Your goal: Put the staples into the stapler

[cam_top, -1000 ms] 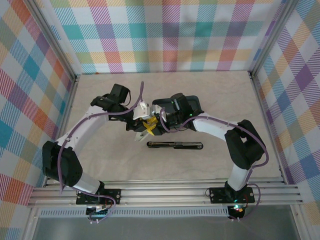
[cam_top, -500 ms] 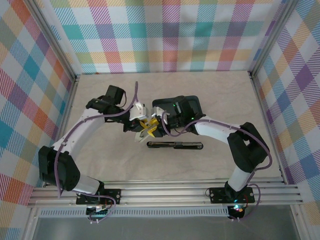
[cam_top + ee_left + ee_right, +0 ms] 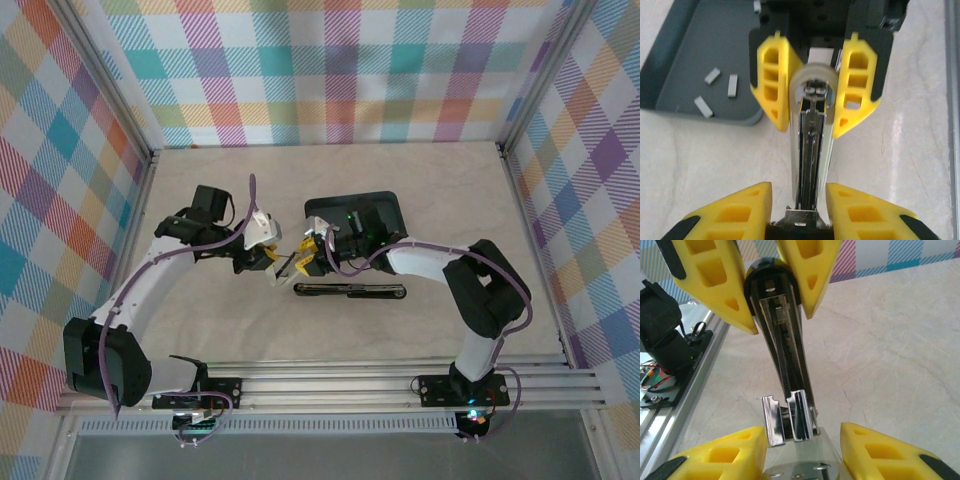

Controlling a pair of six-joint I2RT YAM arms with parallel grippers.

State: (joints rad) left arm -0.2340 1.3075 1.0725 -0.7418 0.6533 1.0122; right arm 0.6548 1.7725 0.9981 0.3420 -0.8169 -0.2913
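Right, both arms are meeting nose to nose over the middle of the table, and the stapler is slung between them. The left gripper has its yellow fingers pressed in on the stapler's black rounded end, one on each side, so that is a firm pinch. The right gripper is clamped on the opposite, pale grey end, its fingers hugging both flanks. The stapler is open along its length: the bare metal channel faces up, with a thin spring running down it.

The staples are not in it. Three short grey strips lie loose on the floor of the dark tray, near one another but not touching, and a fourth sits at the top edge of the left wrist view. That tray is on the table just behind the right gripper. In front of the two grippers, a long black bar lies flat on the table, apart from both.
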